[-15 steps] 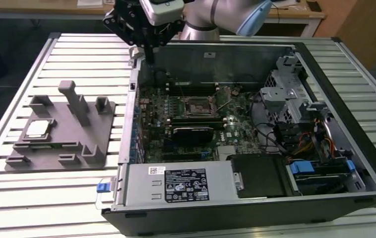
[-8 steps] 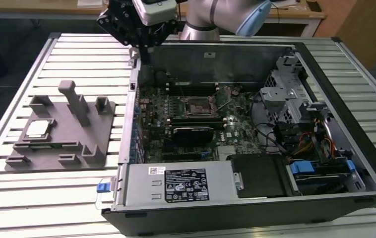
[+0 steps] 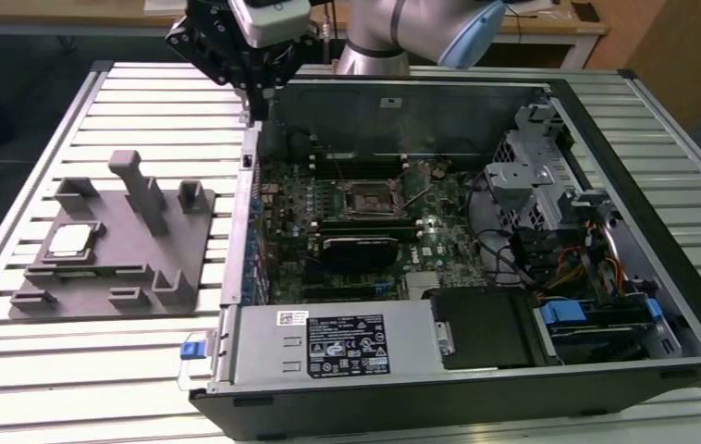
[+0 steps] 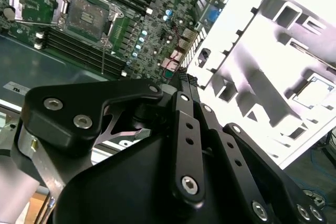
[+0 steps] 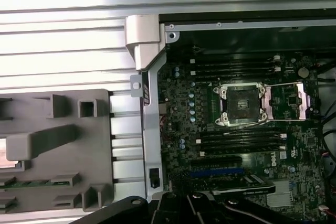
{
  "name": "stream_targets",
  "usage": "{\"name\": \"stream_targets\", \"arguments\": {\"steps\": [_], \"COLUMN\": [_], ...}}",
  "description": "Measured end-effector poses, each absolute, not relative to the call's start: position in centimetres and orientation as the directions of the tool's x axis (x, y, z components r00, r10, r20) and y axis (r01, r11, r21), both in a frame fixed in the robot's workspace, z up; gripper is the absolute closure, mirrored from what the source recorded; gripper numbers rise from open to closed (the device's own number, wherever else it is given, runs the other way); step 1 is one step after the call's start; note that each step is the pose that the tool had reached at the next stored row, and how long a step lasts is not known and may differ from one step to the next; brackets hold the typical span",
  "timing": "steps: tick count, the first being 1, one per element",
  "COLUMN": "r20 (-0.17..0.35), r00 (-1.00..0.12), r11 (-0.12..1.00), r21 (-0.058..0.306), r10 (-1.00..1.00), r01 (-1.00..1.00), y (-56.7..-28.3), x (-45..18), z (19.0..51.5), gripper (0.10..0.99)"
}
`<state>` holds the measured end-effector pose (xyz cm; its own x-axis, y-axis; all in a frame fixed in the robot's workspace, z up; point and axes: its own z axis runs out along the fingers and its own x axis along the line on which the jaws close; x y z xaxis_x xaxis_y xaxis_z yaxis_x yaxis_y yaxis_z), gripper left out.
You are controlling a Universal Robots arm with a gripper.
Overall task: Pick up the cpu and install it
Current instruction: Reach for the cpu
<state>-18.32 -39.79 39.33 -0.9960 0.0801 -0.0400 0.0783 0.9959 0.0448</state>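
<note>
The cpu [image 3: 69, 240], a small square chip with a silvery top, lies in a recess of the grey fixture [image 3: 116, 277] at the exterior view's left; the second wrist view shows the cpu [image 4: 315, 92] washed out bright. My gripper [image 3: 255, 109] hangs high over the far left wall of the open computer case, well apart from the cpu, fingers together and holding nothing. The black gripper [image 4: 184, 77] is seen close up in the second wrist view. On the green motherboard the socket [image 3: 369, 196] stands open, its metal frame [image 5: 286, 100] flipped aside of the socket [image 5: 241, 103].
The computer case [image 3: 646, 92] lies open on a slatted metal table [image 3: 30, 370]. Inside are a drive cage [image 3: 535, 176], cables [image 3: 572, 259], a graphics card [image 3: 357, 250] and the power supply [image 3: 338, 342]. Upright posts [image 3: 141, 190] rise from the fixture.
</note>
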Motion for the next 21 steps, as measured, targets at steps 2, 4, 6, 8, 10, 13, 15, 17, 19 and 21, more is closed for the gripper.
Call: {"name": "stream_targets", "arguments": {"steps": [2, 4, 6, 8, 10, 13, 15, 17, 19, 21], "r20": [-0.040, -0.040, -0.040, -0.040, -0.040, -0.040, -0.040, -0.040, -0.040, -0.040], "r00": [-0.996, -0.996, -0.996, -0.996, -0.996, -0.996, -0.996, -0.996, -0.996, -0.996], "r11": [0.996, 0.996, 0.996, 0.996, 0.996, 0.996, 0.996, 0.996, 0.996, 0.996], "r21": [0.045, 0.045, 0.045, 0.045, 0.045, 0.045, 0.045, 0.045, 0.045, 0.045], "r10": [0.080, 0.081, 0.081, 0.081, 0.081, 0.081, 0.082, 0.082, 0.082, 0.083], "r01": [0.079, 0.079, 0.079, 0.079, 0.079, 0.080, 0.080, 0.080, 0.081, 0.081], "y": [-39.8, -39.8, -39.8, -39.8, -39.8, -39.8, -39.8, -39.8, -39.8, -39.8], "x": [-18.6, -18.8, -19.0, -19.2, -19.4, -19.7, -20.0, -20.2, -20.5, -20.8], "z": [39.3, 39.3, 39.3, 39.3, 39.3, 39.3, 39.3, 39.3, 39.3, 39.3], "gripper": [0.980, 0.980, 0.980, 0.980, 0.980, 0.980, 0.980, 0.980, 0.980, 0.980]}}
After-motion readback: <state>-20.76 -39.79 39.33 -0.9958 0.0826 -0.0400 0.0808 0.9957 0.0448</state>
